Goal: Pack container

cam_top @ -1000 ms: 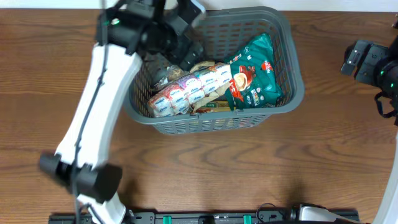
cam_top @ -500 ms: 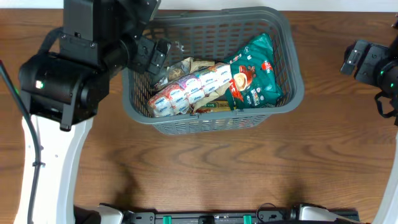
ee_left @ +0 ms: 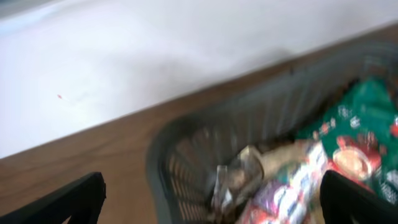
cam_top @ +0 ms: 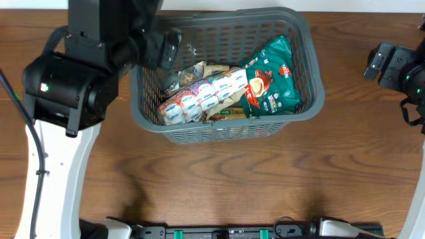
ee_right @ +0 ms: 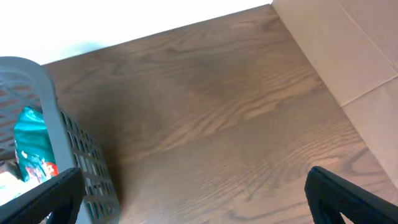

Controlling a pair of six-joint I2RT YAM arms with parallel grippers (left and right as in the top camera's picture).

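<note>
Brown wood-grain table [cam_top: 265, 179] fills the overhead view. A white wall [ee_left: 155, 56] runs along its far edge. A pale cardboard-coloured panel [ee_right: 348, 50] stands at the table's far right corner, seen from the right wrist only.

Left arm [cam_top: 63, 99]: white lower link and black upper housing. It rises from the near left and reaches to the far left, its black head over the left far corner of the container.

Container [cam_top: 226, 133]: dark grey basket with slotted sides. It sits on the table at the far centre, with its long side roughly across the scene and turned a little. It is partly filled.

Right arm [cam_top: 398, 70]: black, at the far right edge of the table, well apart from the container.

Contents, largest first:
- Green snack packet [cam_top: 272, 76] in the right half, lying tilted with one end up against the far right wall.
- Roll of pink-and-white wrapped pieces [cam_top: 202, 93] lying diagonally across the middle, with one end touching the green packet.
- Crumpled brownish wrapper [cam_top: 199, 70] just beyond the roll, toward the left far side.

Left gripper [ee_left: 211, 202]: jaws spread wide, nothing between them. It hangs above the container's left end and looks down onto the rim and packets. This view is motion-blurred.

Right gripper [ee_right: 196, 196]: jaws spread wide and empty, over bare table just right of the container wall.
</note>
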